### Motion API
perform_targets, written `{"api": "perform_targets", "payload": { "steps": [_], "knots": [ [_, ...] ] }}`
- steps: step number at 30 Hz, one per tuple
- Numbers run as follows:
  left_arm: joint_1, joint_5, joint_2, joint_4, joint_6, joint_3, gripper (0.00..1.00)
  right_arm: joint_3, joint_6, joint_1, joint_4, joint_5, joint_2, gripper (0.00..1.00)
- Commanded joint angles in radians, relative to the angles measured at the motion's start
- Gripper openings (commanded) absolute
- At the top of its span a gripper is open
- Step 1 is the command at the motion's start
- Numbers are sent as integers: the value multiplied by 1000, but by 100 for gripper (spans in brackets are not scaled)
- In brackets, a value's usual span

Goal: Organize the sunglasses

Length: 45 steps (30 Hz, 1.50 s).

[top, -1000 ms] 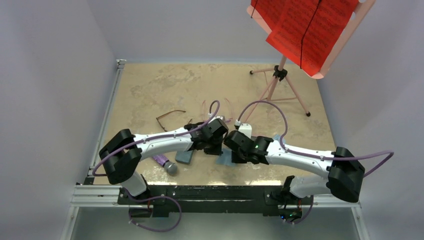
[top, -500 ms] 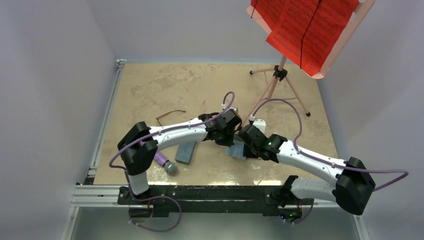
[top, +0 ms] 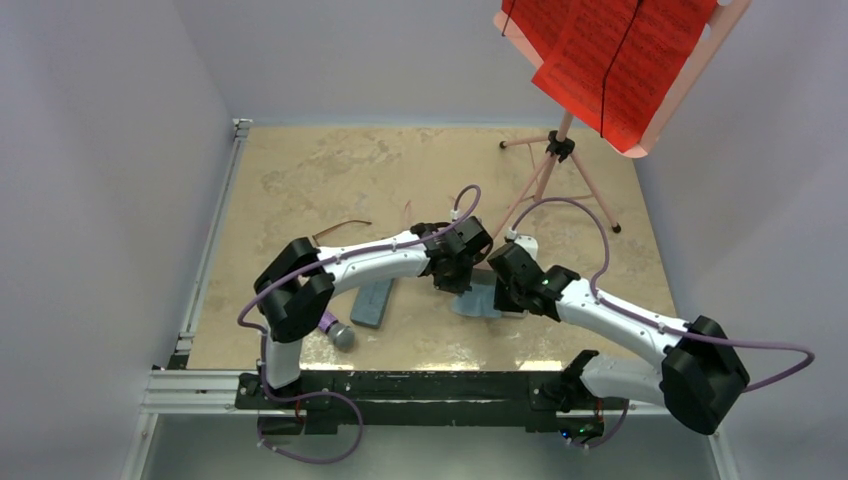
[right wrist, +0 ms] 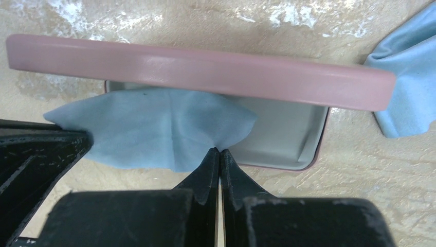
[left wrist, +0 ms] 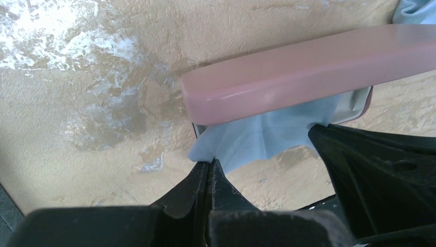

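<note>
My left gripper (left wrist: 210,162) and my right gripper (right wrist: 219,151) are each shut on an edge of the same light blue cloth (right wrist: 154,128). The cloth hangs spread between them, over the grey inside of an open pink case (right wrist: 200,64). From above, the two wrists meet over the cloth (top: 478,300) at the table's middle. The dark brown sunglasses (top: 340,228) lie to the left, partly hidden behind my left arm. Only a thin bit of the pink-purple sunglasses (top: 407,210) shows beyond that arm.
A blue-grey case (top: 372,303) and a purple cylinder (top: 335,330) lie under my left arm near the front. A second blue cloth (right wrist: 406,77) lies right of the pink case. A music stand (top: 560,150) with red sheets stands at the back right, its legs spread.
Both arms have swung right and a little farther from the bases, carrying the blue cloth between them a short way. Both grippers stayed shut.
</note>
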Motion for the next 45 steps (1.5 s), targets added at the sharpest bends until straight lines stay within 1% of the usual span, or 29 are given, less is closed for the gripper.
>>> {"api": "perform_targets", "payload": {
  "steps": [1, 13, 29, 33, 45],
  "knots": [
    [10, 18, 26, -32, 23, 49, 0, -9, -37, -29, 27, 4, 5, 0],
    [16, 12, 80, -18, 27, 84, 0, -27, -43, -73, 58, -3, 53, 0],
    [16, 31, 121, -2, 30, 113, 0, -31, -23, -87, 21, 30, 76, 0],
    [16, 29, 130, -7, 29, 118, 3, -39, -21, -87, 12, 20, 74, 0],
    [16, 2, 143, -20, 15, 133, 8, -63, -9, -91, 13, 33, 62, 0]
  ]
}}
